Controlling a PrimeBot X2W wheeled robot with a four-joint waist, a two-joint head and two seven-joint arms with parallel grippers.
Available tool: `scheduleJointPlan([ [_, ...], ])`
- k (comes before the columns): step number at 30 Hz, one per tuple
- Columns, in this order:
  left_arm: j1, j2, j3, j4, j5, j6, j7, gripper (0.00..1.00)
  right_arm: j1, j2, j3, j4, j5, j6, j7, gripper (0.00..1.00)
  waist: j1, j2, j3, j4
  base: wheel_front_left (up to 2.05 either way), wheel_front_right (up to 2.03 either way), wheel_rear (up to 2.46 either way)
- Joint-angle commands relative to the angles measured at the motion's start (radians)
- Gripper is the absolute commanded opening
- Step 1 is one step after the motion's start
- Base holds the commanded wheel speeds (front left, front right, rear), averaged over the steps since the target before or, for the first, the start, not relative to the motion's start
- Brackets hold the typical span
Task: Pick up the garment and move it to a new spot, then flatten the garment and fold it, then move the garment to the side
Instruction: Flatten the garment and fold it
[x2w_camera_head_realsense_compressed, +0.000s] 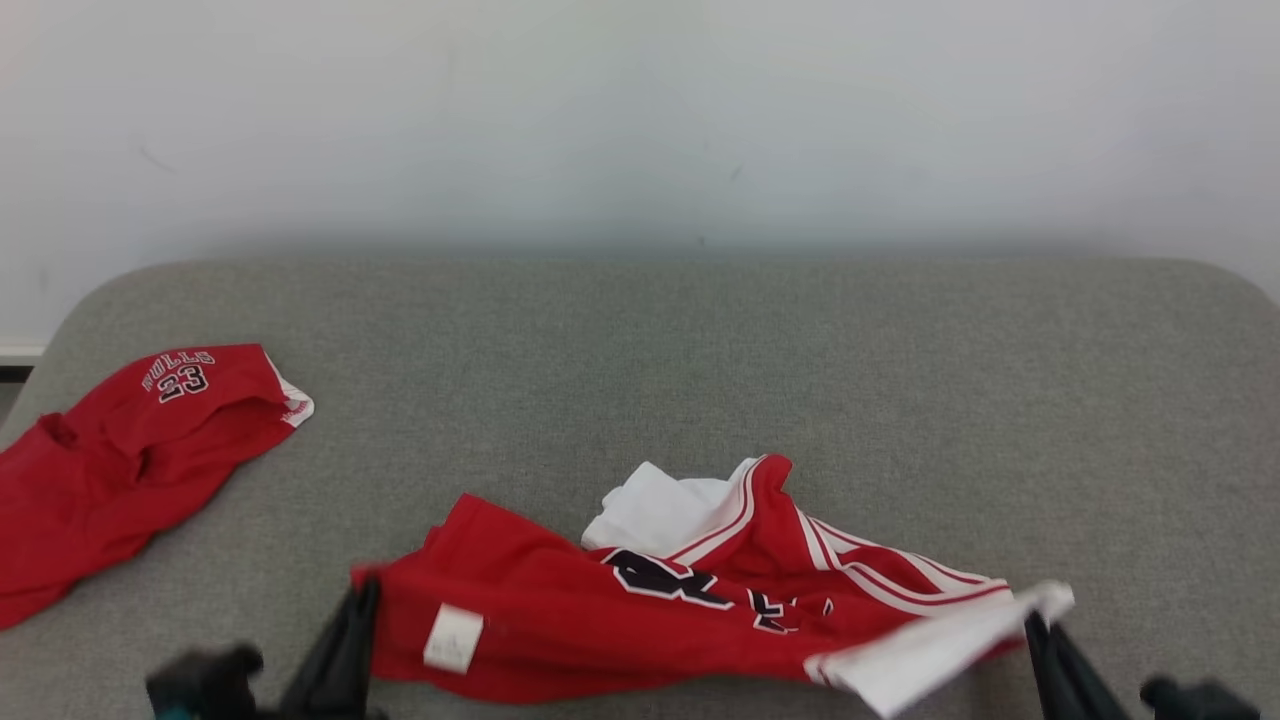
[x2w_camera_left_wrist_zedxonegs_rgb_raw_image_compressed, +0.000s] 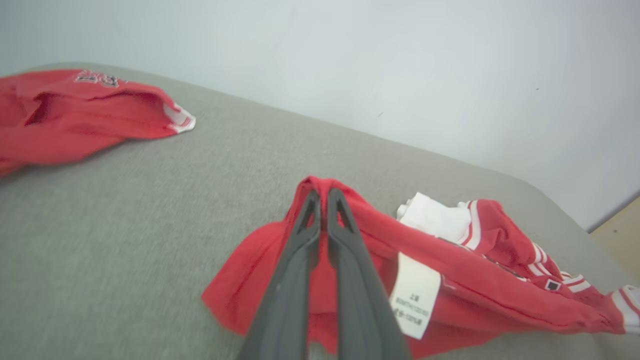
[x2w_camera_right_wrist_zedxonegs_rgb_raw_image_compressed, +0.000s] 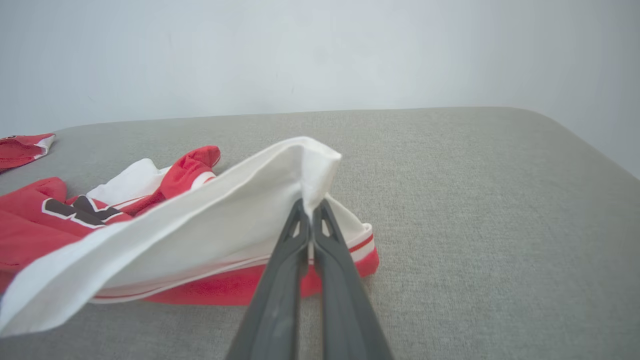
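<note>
The garment (x2w_camera_head_realsense_compressed: 640, 610) is a crumpled red piece with white trim, black lettering and a white label, lying near the front edge of the grey surface. My left gripper (x2w_camera_head_realsense_compressed: 368, 590) is shut on its red left corner; in the left wrist view the garment (x2w_camera_left_wrist_zedxonegs_rgb_raw_image_compressed: 450, 280) folds over the pinched tips of that gripper (x2w_camera_left_wrist_zedxonegs_rgb_raw_image_compressed: 323, 192). My right gripper (x2w_camera_head_realsense_compressed: 1035, 618) is shut on the white right end; in the right wrist view the garment (x2w_camera_right_wrist_zedxonegs_rgb_raw_image_compressed: 175, 235) has its white band lifted and draped from that gripper (x2w_camera_right_wrist_zedxonegs_rgb_raw_image_compressed: 310, 205).
A second red garment (x2w_camera_head_realsense_compressed: 120, 450) marked 23 lies at the far left of the grey padded surface (x2w_camera_head_realsense_compressed: 800, 380). A pale wall (x2w_camera_head_realsense_compressed: 640, 120) stands right behind the surface, whose back corners are rounded.
</note>
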Motion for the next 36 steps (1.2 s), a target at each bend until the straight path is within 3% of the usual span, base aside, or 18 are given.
scheduleJointPlan([
  [1, -0.052, 0.018, 0.000, -0.023, 0.013, 0.002, 0.021, 0.00, -0.040, -0.015, 0.007, -0.030, -0.001, 0.000, 0.017, 0.00, 0.0000, -0.0001, 0.021, -0.009, 0.00, 0.00, 0.00],
  [7, -0.350, 0.103, -0.045, -0.097, 0.009, -0.008, 0.182, 0.00, -0.288, -0.056, 0.028, -0.143, 0.018, 0.000, 0.123, 0.00, 0.0000, -0.0001, 0.108, -0.021, 0.00, 0.00, 0.00],
  [13, -0.744, 0.172, -0.101, -0.058, -0.057, -0.009, 0.313, 0.00, -0.676, -0.075, 0.043, -0.106, 0.031, 0.000, 0.188, 0.00, 0.0000, -0.0001, 0.238, -0.045, 0.00, 0.00, 0.00],
  [25, -1.423, 0.271, -0.219, 0.158, -0.118, -0.008, 0.376, 0.00, -1.463, -0.019, 0.096, 0.202, 0.020, 0.000, 0.275, 0.00, 0.0000, -0.0001, 0.441, -0.134, 0.00, 0.00, 0.00],
  [29, -1.631, 0.264, -0.243, 0.277, -0.147, -0.008, 0.358, 0.00, -1.703, -0.023, 0.090, 0.336, -0.002, 0.001, 0.289, 0.00, 0.0000, -0.0001, 0.503, -0.156, 0.00, 0.00, 0.00],
  [36, -1.824, 0.249, -0.275, 0.416, -0.189, -0.008, 0.361, 0.00, -1.929, -0.048, 0.073, 0.501, -0.033, 0.000, 0.287, 0.00, 0.0000, -0.0001, 0.575, -0.177, 0.00, 0.00, 0.00],
])
